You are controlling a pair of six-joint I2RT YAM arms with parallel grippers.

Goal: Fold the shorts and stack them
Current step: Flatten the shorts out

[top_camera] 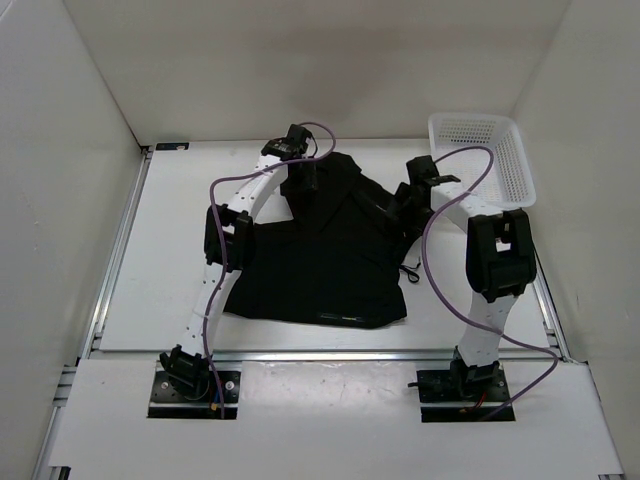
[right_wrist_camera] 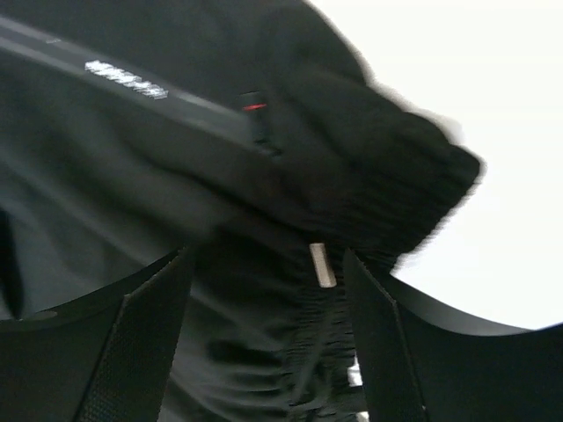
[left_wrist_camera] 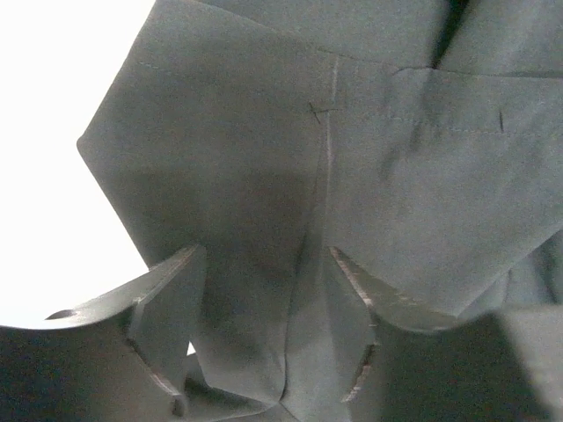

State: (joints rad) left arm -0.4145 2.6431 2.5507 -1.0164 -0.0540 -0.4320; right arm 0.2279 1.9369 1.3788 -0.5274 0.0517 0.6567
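The shorts [top_camera: 320, 270] lie on the white table [top_camera: 165, 260] between my two arms, soft black cloth with the far edge drawn up. My left claw [left_wrist_camera: 264, 255] is open over a seamed fold. My right claw [right_wrist_camera: 264, 259] straddles the gathered waistband by its pale label [right_wrist_camera: 322, 265]. A white mesh basket [top_camera: 512, 165] stands at the far right, apart from the cloth.

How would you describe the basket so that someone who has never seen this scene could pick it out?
Take the white table and go to its far right corner, just beyond the right arm. There stands a white plastic basket with latticed walls, open on top. It is the only rigid container, pale beside the black shorts spread mid-table.
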